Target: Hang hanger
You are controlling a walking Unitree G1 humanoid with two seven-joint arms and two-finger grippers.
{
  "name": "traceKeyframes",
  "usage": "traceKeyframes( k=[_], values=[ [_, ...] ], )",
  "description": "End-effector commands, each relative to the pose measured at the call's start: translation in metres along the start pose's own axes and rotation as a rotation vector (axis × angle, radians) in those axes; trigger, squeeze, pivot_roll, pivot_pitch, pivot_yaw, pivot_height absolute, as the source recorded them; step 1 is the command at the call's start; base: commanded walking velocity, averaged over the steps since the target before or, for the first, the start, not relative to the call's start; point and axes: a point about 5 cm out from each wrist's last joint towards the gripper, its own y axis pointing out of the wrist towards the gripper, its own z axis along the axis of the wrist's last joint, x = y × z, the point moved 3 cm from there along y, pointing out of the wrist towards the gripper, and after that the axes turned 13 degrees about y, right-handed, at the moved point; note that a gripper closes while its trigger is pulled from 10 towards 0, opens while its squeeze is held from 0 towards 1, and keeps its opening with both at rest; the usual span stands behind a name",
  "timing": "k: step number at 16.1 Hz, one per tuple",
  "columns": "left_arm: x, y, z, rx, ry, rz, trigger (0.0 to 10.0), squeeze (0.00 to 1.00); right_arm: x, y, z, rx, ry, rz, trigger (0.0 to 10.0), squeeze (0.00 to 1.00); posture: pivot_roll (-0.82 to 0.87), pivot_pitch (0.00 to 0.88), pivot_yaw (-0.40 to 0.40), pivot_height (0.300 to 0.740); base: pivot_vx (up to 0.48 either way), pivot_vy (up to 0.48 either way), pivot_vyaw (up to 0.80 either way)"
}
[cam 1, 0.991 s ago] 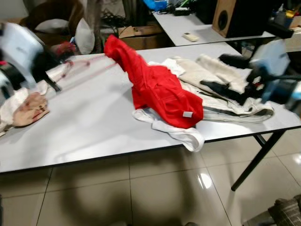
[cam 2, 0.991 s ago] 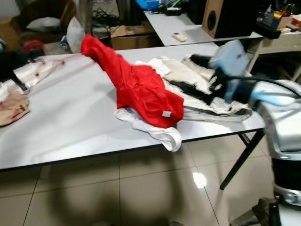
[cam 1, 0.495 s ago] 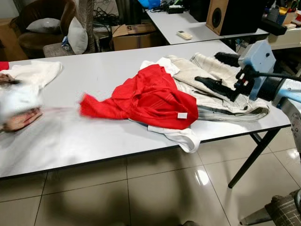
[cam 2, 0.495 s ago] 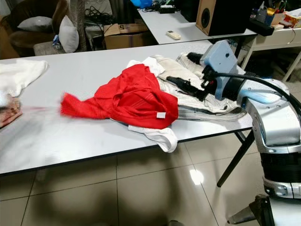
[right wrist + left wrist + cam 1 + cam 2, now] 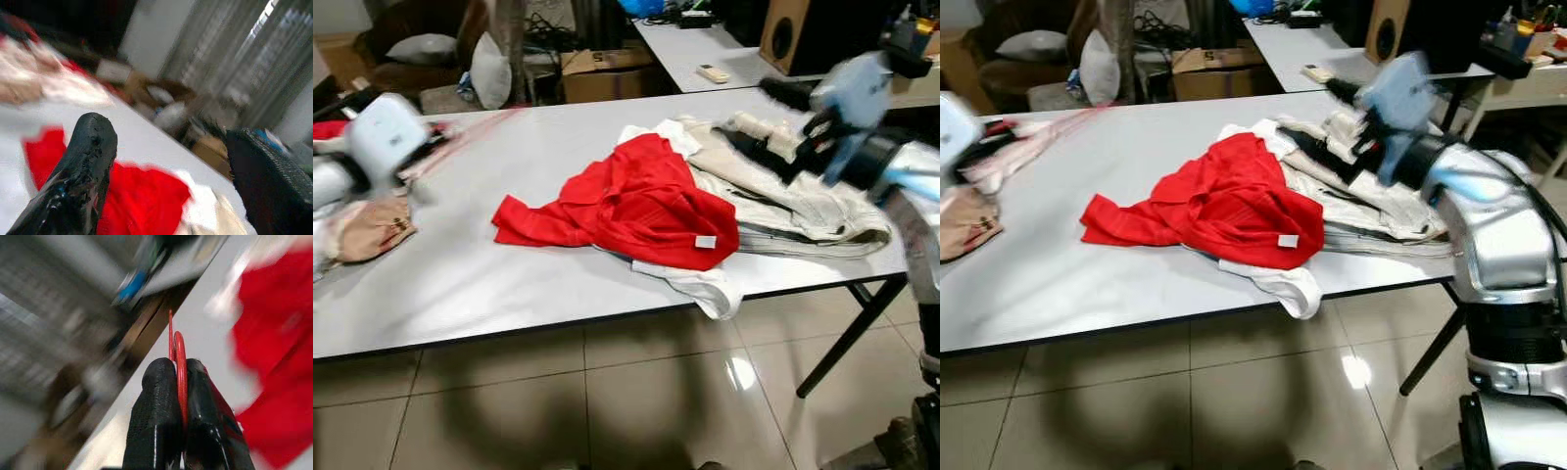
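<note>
I have the left end effector [image 5: 178,382] pinched tight on the thin red plastic hanger [image 5: 179,363] for hanging, upper left; right end effector [image 5: 166,171] gapes wide, holding nothing.

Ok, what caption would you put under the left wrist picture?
Left end effector shut on a red hanger, above the grey table with the red shirt.

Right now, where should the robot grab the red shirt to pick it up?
Probably the raised bunched fold at the top of the red shirt, coming from above. It humps up there, so fingers could close around it; the flat sleeve end hugs the table. The open right gripper is nearest.
</note>
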Motion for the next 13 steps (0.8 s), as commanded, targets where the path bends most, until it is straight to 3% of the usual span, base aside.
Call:
traceKeyframes(
  k=[1,3,7,10,13],
  values=[
    [-0.001,0.006,0.021,0.090,-0.017,-0.036,10.0,0.00,-0.013,0.002,0.024,0.073,-0.024,0.108,10.0,0.00,-0.06,0.000,0.057,0.740,0.000,0.000,0.00],
    [0.024,0.022,0.047,0.223,-0.080,-0.198,10.0,0.00,-0.033,0.004,0.029,0.018,-0.099,0.272,10.0,0.00,-0.07,0.000,0.069,0.740,0.000,0.000,0.00],
    [0.050,0.045,0.092,0.352,-0.045,-0.401,10.0,0.00,-0.054,0.012,0.014,-0.181,-0.187,0.458,10.0,0.00,-0.08,0.000,0.095,0.740,0.000,0.000,0.00],
    [0.060,0.049,0.117,0.408,0.025,-0.525,10.0,0.00,-0.054,0.024,-0.007,-0.306,-0.237,0.490,10.0,0.00,-0.08,0.000,0.087,0.740,0.000,0.000,0.00],
    [0.060,0.049,0.127,0.419,0.081,-0.549,10.0,0.00,-0.039,0.040,-0.017,-0.384,-0.284,0.413,10.0,0.00,-0.08,0.000,0.080,0.740,0.000,0.000,0.00]
  ],
)
